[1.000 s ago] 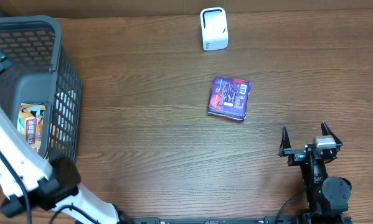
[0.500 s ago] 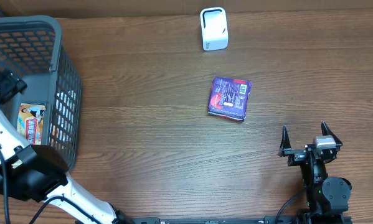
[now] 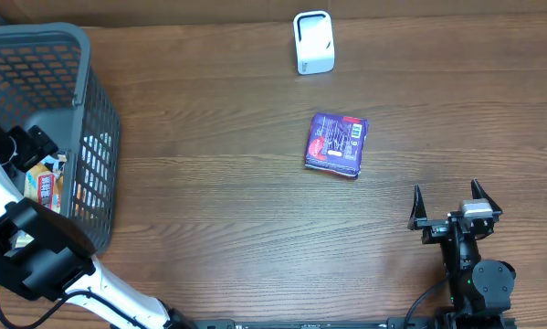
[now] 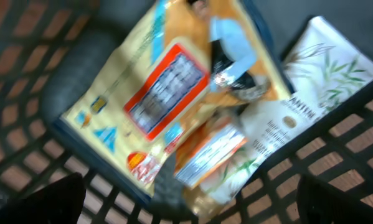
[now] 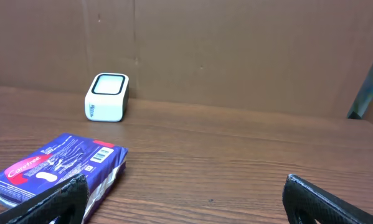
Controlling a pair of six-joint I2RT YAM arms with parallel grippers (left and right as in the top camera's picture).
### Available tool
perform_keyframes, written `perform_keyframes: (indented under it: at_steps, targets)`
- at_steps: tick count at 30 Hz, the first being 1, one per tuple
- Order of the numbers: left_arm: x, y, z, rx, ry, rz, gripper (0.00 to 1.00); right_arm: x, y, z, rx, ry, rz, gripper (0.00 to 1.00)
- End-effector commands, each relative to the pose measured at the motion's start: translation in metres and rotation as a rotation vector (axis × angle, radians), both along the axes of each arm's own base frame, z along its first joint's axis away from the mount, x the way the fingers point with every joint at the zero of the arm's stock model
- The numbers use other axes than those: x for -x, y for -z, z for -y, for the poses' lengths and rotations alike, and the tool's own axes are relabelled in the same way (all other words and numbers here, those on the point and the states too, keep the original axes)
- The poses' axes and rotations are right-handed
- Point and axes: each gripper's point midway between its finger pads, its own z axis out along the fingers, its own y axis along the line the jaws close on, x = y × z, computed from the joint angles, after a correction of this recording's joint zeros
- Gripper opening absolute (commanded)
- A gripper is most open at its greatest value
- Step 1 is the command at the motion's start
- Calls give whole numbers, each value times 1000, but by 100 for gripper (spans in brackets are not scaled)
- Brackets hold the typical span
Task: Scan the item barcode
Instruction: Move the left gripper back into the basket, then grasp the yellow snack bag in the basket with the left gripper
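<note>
Fingers of the left arm (image 4: 49, 202), spread wide, have dropped deeper into the grey basket (image 3: 89, 91) at the table's (image 3: 209, 210) left edge, closing on the orange snack packet (image 4: 167, 99) there, probably the next scan, while the right fingers (image 5: 55, 199) wait wide open.

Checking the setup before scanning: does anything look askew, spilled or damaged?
Nothing damaged or spilled. The purple packet lies flat, slightly skewed; the white scanner stands upright; packets in the basket overlap in a loose heap.
</note>
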Motion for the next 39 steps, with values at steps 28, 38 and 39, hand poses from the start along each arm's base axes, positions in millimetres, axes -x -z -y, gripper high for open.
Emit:
perform_keyframes:
  at_steps: [28, 38, 39]
  targets:
    - [-8, 109, -4, -76, 254, -19, 82, 0, 1, 0, 3, 1, 6, 100]
    - [0, 113, -13, -129, 242, -64, 39, 0, 1, 0, 3, 1, 6, 100]
    - [0, 113, -13, -128, 243, -64, 33, 0, 2, 0, 3, 1, 5, 100]
